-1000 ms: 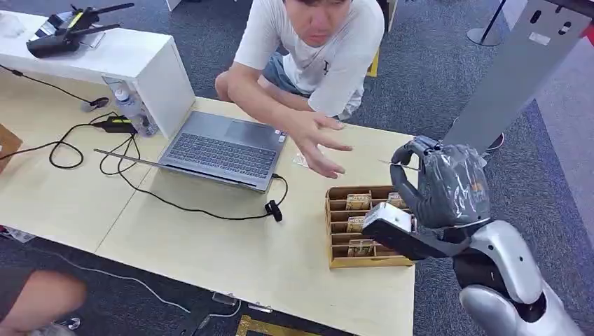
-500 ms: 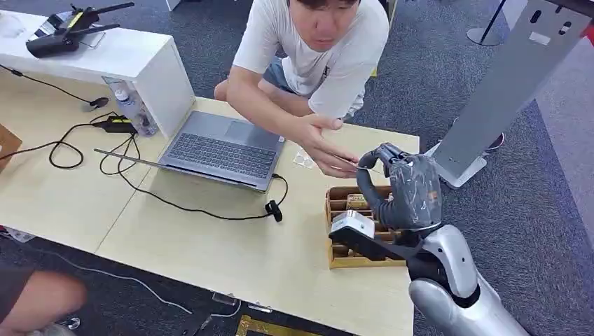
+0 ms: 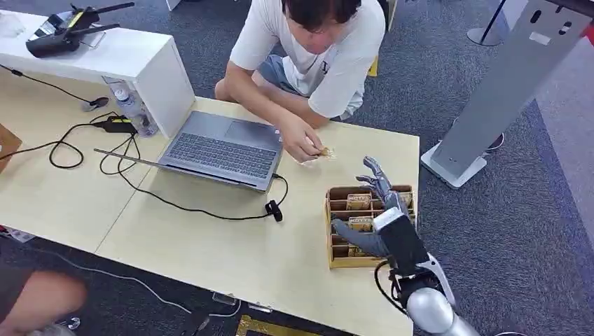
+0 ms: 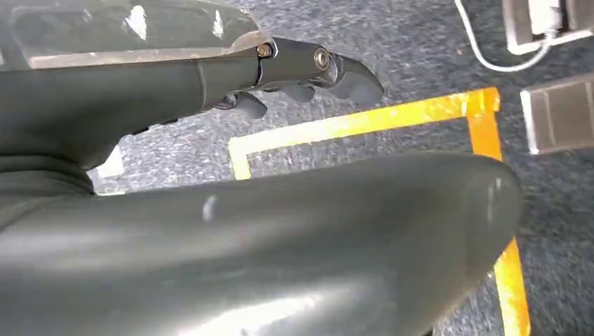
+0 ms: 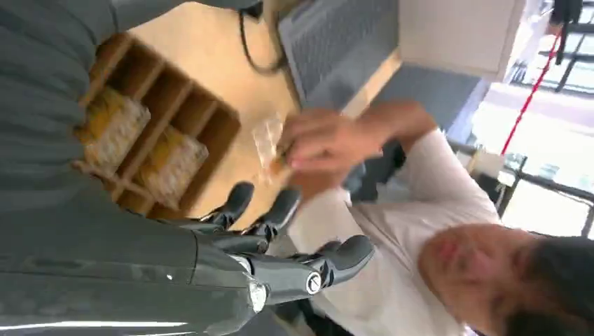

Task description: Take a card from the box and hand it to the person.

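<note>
A wooden card box (image 3: 328, 231) with slotted compartments stands near the table's right edge, and several yellowish cards (image 3: 358, 202) lie in it. My right hand (image 3: 382, 213) hovers low over the box with fingers spread, holding nothing. Its wrist view shows those dark fingers (image 5: 280, 210) in front of the box (image 5: 162, 103) and its cards (image 5: 105, 129). The person across the table holds a card (image 3: 324, 151) in one hand, just beyond the box; the same card (image 5: 268, 140) is blurred in the right wrist view. My left hand (image 4: 301, 70) hangs over the carpet, fingers extended and empty.
An open laptop (image 3: 224, 147) with trailing black cables (image 3: 203, 206) lies left of the box. A white cabinet (image 3: 105, 56) and a bottle (image 3: 136, 112) stand at the back left. A grey stand (image 3: 490, 98) rises at the right. Another person's arm (image 3: 35, 301) shows at the lower left.
My right hand was raised, pinching a card toward the person's hand. It has since let go and dropped over the box. The person has drawn the card back toward the laptop.
</note>
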Controlling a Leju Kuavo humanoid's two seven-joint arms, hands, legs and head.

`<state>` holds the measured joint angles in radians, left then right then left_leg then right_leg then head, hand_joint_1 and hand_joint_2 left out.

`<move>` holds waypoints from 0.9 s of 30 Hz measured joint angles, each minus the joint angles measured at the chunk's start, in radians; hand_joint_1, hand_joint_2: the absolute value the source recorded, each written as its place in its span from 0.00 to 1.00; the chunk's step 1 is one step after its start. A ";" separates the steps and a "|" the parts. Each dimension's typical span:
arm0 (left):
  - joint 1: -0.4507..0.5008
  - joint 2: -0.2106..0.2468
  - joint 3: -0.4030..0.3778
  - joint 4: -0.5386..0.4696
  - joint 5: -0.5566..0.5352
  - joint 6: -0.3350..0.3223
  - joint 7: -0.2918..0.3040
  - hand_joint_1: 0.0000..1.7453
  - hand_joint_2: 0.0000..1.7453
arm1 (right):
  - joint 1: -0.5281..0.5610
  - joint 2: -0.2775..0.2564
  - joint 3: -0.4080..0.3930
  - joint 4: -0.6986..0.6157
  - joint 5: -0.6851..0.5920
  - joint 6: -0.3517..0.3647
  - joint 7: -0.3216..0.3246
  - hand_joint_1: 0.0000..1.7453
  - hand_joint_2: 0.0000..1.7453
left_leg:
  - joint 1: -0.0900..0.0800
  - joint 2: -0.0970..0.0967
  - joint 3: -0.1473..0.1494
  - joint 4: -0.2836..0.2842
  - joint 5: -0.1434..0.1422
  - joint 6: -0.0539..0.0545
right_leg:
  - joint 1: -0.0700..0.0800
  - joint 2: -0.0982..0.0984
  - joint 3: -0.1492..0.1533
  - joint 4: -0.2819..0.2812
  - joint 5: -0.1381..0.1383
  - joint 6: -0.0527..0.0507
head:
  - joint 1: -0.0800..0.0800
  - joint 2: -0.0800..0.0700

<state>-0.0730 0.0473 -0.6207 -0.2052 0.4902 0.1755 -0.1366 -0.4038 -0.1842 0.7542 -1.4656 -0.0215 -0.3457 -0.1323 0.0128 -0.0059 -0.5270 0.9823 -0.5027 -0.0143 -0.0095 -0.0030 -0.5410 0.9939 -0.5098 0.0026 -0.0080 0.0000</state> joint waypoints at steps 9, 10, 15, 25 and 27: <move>0.003 0.000 -0.008 0.000 0.034 0.016 0.020 0.00 0.00 | 0.135 -0.085 -0.089 -0.045 -0.242 0.014 -0.031 0.00 1.00 | 0.000 0.000 0.000 0.001 -0.001 0.001 | 0.000 -0.001 0.001 -0.001 0.000 0.000 | 0.000 0.000; 0.005 0.000 -0.008 0.000 0.036 0.016 0.021 0.00 0.00 | 0.157 -0.094 -0.100 -0.061 -0.242 0.009 -0.025 0.00 1.00 | 0.000 -0.001 0.000 0.001 -0.001 0.001 | 0.000 -0.001 0.001 -0.001 0.000 0.001 | -0.001 0.000; 0.005 0.002 -0.011 0.000 0.042 0.016 0.023 0.00 0.00 | 0.241 -0.142 -0.156 -0.136 -0.210 -0.018 0.024 0.00 1.00 | 0.000 0.000 0.000 0.001 -0.001 0.002 | 0.000 0.000 0.000 -0.001 0.000 0.001 | -0.001 0.000; 0.004 0.007 -0.024 0.000 0.048 0.021 0.023 0.00 0.00 | 0.339 -0.184 -0.232 -0.229 -0.147 -0.020 0.106 0.00 1.00 | 0.000 0.000 0.000 0.001 -0.001 0.002 | 0.000 0.000 0.001 -0.001 0.000 0.001 | -0.001 0.000; 0.004 0.007 -0.025 0.000 0.048 0.021 0.023 0.00 0.00 | 0.345 -0.185 -0.241 -0.237 -0.147 -0.019 0.109 0.00 1.00 | 0.000 0.000 0.000 0.001 -0.001 0.002 | 0.000 0.000 0.001 -0.001 0.000 0.001 | -0.001 0.000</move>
<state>-0.0689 0.0542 -0.6455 -0.2052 0.5383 0.1961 -0.1141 -0.0583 -0.3696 0.5134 -1.7029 -0.1686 -0.3647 -0.0233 0.0128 -0.0060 -0.5270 0.9831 -0.5042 -0.0126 -0.0096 -0.0029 -0.5404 0.9927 -0.5101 0.0032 -0.0088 0.0000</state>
